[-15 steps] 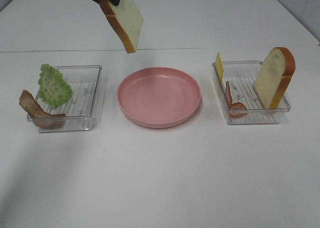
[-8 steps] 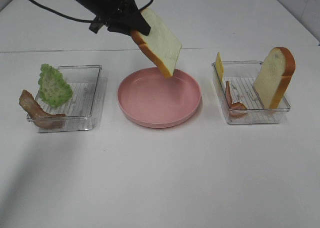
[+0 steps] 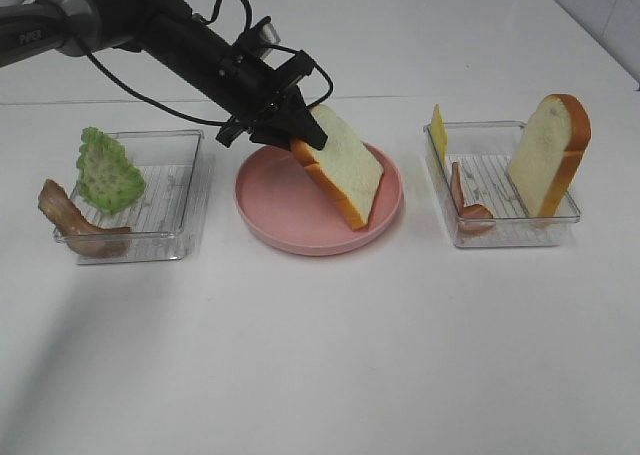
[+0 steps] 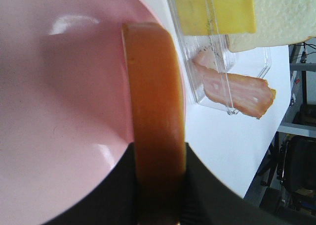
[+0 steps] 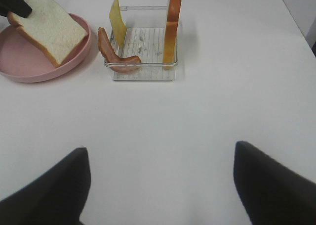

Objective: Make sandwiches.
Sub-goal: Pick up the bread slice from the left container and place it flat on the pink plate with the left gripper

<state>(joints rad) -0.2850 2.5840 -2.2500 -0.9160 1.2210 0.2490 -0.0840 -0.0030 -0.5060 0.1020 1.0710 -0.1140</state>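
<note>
Left gripper [image 3: 288,131] is clamped on one bread slice [image 3: 345,175] by the crust at its upper end. Its jaws are only as wide as the slice is thick, and the left wrist view shows the dark fingers [image 4: 118,195] pressed to either side of the orange-brown crust. The slice hangs tilted over the pink plate [image 3: 270,200], high end at the gripper and low corner down near the plate's front right rim. Whether that corner touches the plate is hard to call from these angles; probably touching or just above. Right gripper [image 5: 160,185] is wide open with nothing in it, parked over bare table near the right tray [image 3: 500,237] and well apart from the plate. No sandwich exists yet, so I judge the task barely begun: the first slice is at the plate but not released or lying flat. Everything else sits in the trays. The second bread slice [image 3: 550,155] stands upright against the far right side of the right tray, with the cheese [image 3: 438,131] propped at the opposite end and a bacon strip [image 3: 462,200] between them. The left tray [image 3: 185,180] holds the lettuce [image 3: 108,170], leaning at its left side, and a second bacon strip [image 3: 70,220] draped over the front left corner. Left to do: lay the slice down, let go, stack the lettuce, bacon and cheese, then top with the other slice.
</note>
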